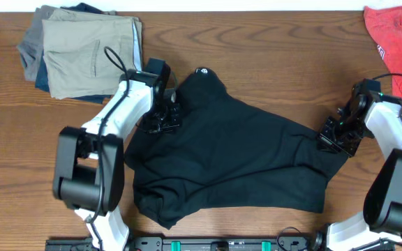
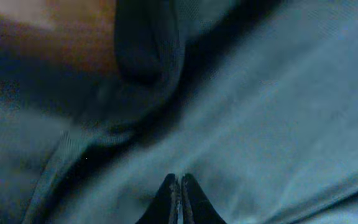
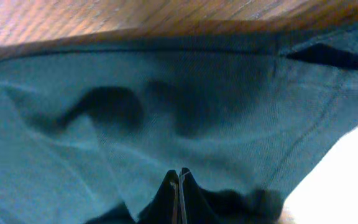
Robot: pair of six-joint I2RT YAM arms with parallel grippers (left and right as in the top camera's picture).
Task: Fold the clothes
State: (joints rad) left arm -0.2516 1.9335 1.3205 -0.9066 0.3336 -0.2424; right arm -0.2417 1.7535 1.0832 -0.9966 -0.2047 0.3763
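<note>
The black garment (image 1: 236,160) lies crumpled in the middle of the wooden counter (image 1: 257,42), its white logo (image 1: 202,70) at the far edge. The left gripper (image 1: 162,117) sits on the garment's far-left edge, jaws pressed together and pinching the fabric. The right gripper (image 1: 337,136) is at the garment's right edge, jaws likewise closed on cloth. Folded trousers (image 1: 82,52) are stacked at the far left, apart from the garment. A red shirt (image 1: 396,35) lies at the far right corner.
</note>
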